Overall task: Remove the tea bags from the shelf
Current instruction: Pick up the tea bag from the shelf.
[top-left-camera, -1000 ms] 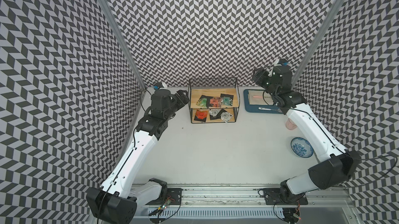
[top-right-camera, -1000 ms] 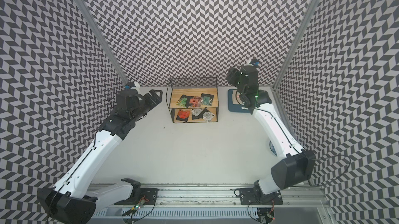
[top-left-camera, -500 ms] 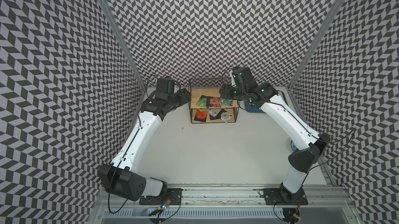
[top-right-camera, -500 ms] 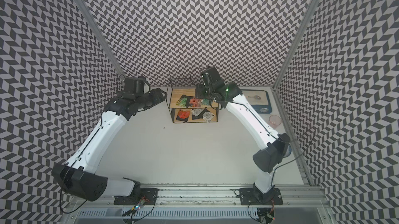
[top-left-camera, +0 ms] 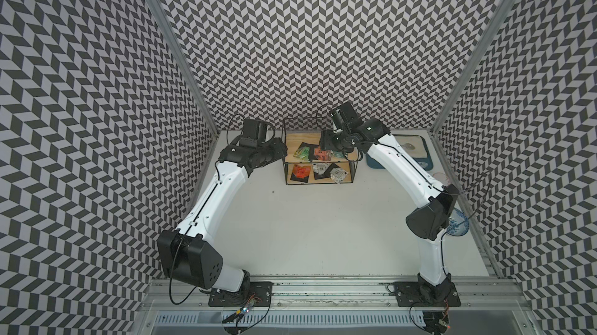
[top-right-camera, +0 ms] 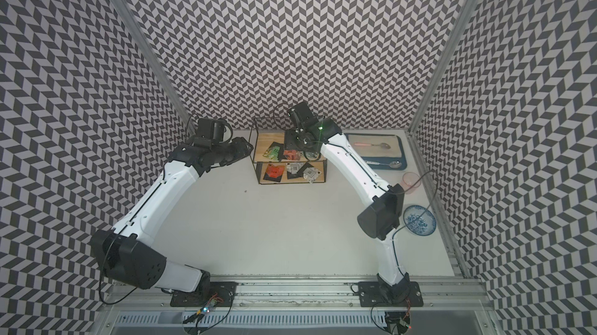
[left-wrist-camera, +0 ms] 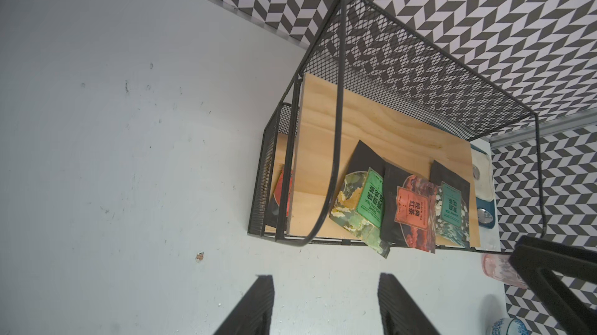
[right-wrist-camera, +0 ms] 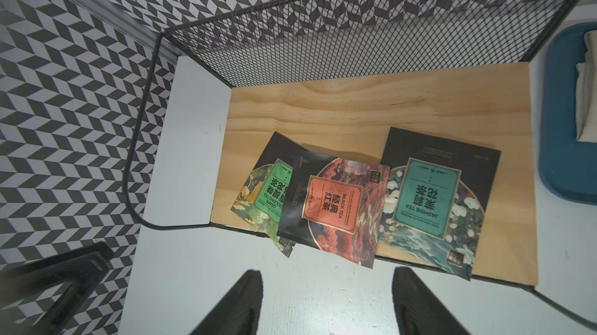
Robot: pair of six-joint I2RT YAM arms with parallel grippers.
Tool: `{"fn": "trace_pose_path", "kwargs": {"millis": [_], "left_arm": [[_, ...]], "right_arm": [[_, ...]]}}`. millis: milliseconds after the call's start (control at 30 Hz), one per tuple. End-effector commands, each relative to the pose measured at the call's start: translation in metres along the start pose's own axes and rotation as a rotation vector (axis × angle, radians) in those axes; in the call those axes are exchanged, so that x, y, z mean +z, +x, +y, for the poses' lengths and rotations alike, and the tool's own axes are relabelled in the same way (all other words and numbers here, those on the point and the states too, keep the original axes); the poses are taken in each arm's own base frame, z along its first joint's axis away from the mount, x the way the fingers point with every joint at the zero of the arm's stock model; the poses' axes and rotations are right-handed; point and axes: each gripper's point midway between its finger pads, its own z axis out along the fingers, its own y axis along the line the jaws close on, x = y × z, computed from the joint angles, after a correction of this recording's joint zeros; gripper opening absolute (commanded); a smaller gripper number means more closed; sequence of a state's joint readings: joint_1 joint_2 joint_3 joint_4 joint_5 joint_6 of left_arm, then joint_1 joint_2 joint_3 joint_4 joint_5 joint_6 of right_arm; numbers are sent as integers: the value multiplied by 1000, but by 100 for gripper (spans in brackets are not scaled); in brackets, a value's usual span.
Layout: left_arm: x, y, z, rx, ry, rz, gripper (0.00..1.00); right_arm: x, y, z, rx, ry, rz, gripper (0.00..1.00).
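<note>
Presently, your right end effector (right-wrist-camera: 326, 281) and left end effector (left-wrist-camera: 326, 285) stand open and empty beside the shelf (right-wrist-camera: 323, 101); tea bags (right-wrist-camera: 332, 204) untouched.

In both top views, cannot read the tiny print of tea bags (top-right-camera: 295, 167) on the shelf's (top-right-camera: 266, 139) lower board. In left wrist view, see only a sliver of the orange-red tea bag (left-wrist-camera: 286, 188) behind side mesh. At tabletop's right edge, lose part of patterned bowl (top-left-camera: 460, 225) behind right arm (top-left-camera: 403, 168).
</note>
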State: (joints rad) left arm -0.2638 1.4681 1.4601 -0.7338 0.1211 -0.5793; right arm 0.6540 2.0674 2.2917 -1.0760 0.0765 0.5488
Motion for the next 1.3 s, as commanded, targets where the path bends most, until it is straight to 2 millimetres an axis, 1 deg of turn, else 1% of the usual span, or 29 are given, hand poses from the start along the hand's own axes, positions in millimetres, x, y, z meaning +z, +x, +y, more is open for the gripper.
{"fn": "trace_pose_path", "kwargs": {"millis": [0,100,200,367,500,700,900,1200,1267], "left_arm": [[8,2,4,15,-10,0,55],[13,5,5,18,-9,7,52],[17,6,4,22,-5,15,51],[18,4,-2,39,6,11,50],[19,0,-8,62,5,1,50],[27,-4,1,84,-61,-6,48],[29,-4,6,88,-80,-14,46],[40,-1,6,104,-79,4,33],[42,0,8,112,-87,6,32]], "right_arm": [[13,1,5,-48,46,-18,70],[24,2,3,-95,97,-31,75],[34,2,1,-123,123,-35,79],[39,-4,-1,-177,169,-67,84],[45,-3,-5,-198,193,-66,86],[54,1,-2,-208,179,-46,87],[62,7,-3,-215,184,-26,86],[71,15,-5,-226,202,-8,85],[74,17,-6,-231,204,-1,85]]}}
